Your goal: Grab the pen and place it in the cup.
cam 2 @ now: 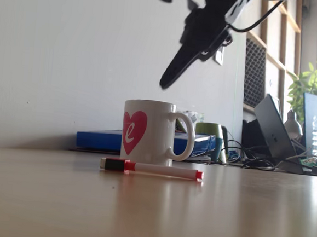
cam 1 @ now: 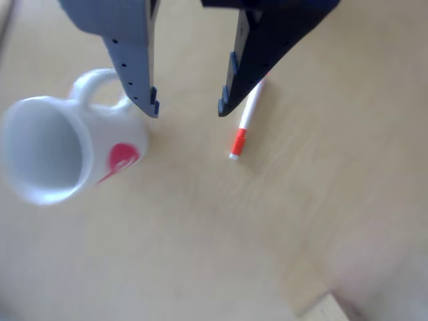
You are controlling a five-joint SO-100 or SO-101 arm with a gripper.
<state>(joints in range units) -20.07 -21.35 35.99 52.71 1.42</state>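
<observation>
Pale wood table point(cam 2: 238, 223), pretty glossy, so the mug and pen show faint reflections in the fixed view. Behind it there's a plain white wall point(cam 2: 59, 50), a blue folder-ish slab point(cam 2: 99, 139) lying flat, a green mug point(cam 2: 208, 131), a tangle of cables point(cam 2: 254, 159), a dark laptop lid point(cam 2: 273, 127), some shelving and a plant point(cam 2: 309, 81) off to the right.

The claw point(cam 1: 188, 107) hangs in the air with its jaws partly open and nothing between them. In the other view the pen point(cam 1: 246, 124) lies on the table just right of the gap, its upper end tucked under the dark right finger point(cam 1: 257, 60), orange band and white tip pointing down-frame. The cup point(cam 1: 57, 147) stands left of the claw, handle partly behind the grey finger point(cam 1: 130, 60).

In the fixed view the claw point(cam 2: 166, 82) is just a dark silhouette above the cup point(cam 2: 149, 131), so the fingers can't be told apart there. The pen point(cam 2: 152, 168) lies in front of the cup. The other view is soft and blurry, and both fingers are cut off at the top edge.
</observation>
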